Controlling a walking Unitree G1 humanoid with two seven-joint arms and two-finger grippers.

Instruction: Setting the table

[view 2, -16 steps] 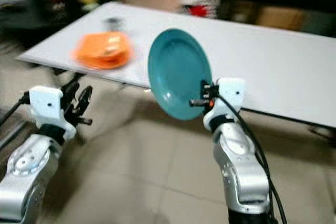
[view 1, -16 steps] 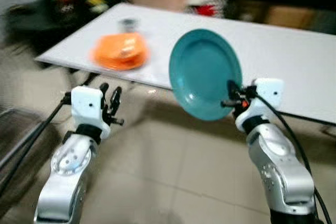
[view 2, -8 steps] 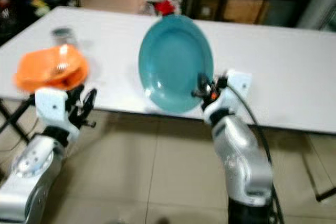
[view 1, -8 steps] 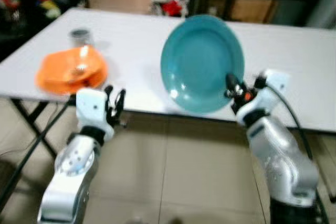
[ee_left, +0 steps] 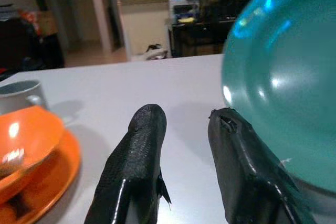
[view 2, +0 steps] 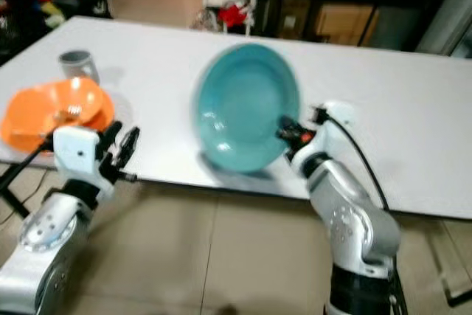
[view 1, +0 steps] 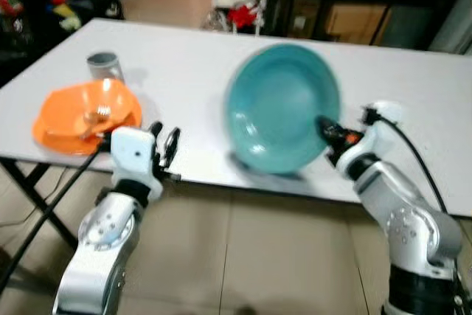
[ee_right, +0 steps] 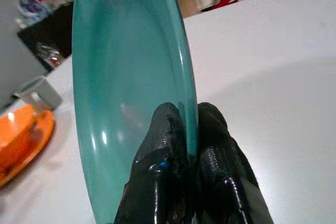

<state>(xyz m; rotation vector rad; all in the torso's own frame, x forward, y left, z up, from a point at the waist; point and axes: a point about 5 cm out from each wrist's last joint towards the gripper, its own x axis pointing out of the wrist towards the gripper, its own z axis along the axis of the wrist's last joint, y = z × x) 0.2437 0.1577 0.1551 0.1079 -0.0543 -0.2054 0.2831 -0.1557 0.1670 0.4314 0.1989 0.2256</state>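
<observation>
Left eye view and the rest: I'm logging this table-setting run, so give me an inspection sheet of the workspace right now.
Surface: white table, mostly bare.
Job's things: teal plate held tilted above the table's near edge; orange bowl on an orange plate at the table's left end, something small and unclear inside; grey mug behind it.
Clutter: nothing seen on the table.
Hands: right hand pinches the teal plate's rim; left hand open, holding nothing, at the table edge beside the orange bowl.
Cables: black cable along the right arm; another beside the left arm.
Surroundings: tiled floor, dark furniture, blurred.
</observation>
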